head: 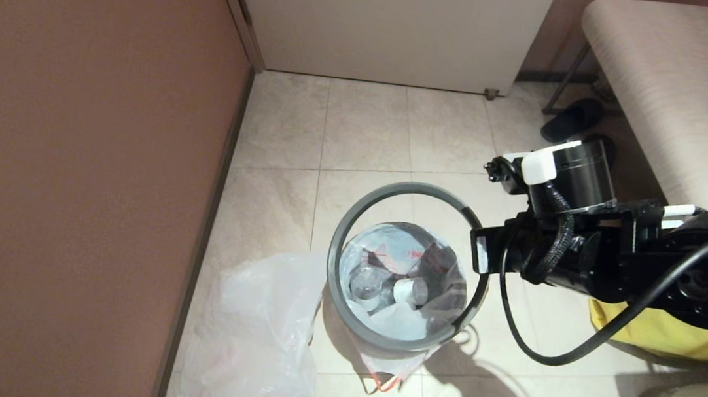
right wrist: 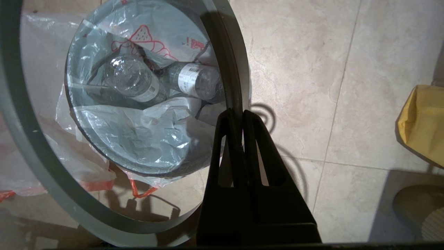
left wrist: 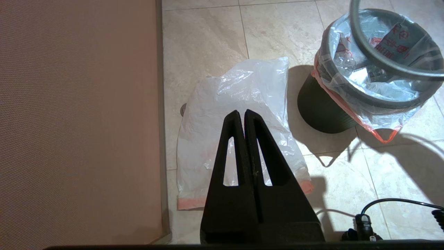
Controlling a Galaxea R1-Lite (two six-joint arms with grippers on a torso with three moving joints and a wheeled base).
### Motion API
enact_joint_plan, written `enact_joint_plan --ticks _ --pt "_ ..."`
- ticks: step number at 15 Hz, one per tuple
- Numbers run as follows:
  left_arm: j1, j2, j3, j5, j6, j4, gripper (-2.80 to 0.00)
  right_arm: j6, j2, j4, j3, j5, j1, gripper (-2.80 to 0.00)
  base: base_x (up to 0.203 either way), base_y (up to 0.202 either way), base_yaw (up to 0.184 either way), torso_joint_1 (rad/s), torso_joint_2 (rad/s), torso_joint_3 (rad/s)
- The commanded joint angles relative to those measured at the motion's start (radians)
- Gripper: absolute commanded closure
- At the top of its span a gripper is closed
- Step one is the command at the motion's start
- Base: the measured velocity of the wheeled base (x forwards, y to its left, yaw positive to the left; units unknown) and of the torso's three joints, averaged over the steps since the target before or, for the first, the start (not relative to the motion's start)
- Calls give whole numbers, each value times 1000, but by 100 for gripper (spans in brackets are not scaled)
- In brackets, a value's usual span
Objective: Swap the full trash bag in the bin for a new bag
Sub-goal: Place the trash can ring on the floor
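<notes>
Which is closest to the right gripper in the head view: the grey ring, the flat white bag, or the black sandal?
From the right gripper:
1. Grey ring, held in it, lifted above the bin.
2. Black sandal, beyond it by the bench.
3. Flat white bag, on the floor past the bin, by the wall.

New bag cut off by head view's bottom edge. Right end effector tips visible at grey ring's right rim in head view. Grey ring runs off right wrist frame. Red lettering on full trash bag unreadable.
</notes>
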Motion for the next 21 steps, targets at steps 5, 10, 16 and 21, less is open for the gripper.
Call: enact_joint_plan --ticks 5,10,16,21 --pt "0 1 0 0 0 0 0 5 -174 64 46 40 -214 0 0 0 0 0 0 0" --pt "0 1 0 0 0 0 0 108 -194 59 61 268 -490 0 0 0 0 0 0 0" --pt "0 1 0 0 0 0 0 125 45 -66 50 407 -704 0 0 0 0 0 0 0" --pt "0 1 0 0 0 0 0 5 299 -269 20 407 -756 0 0 0 0 0 0 0"
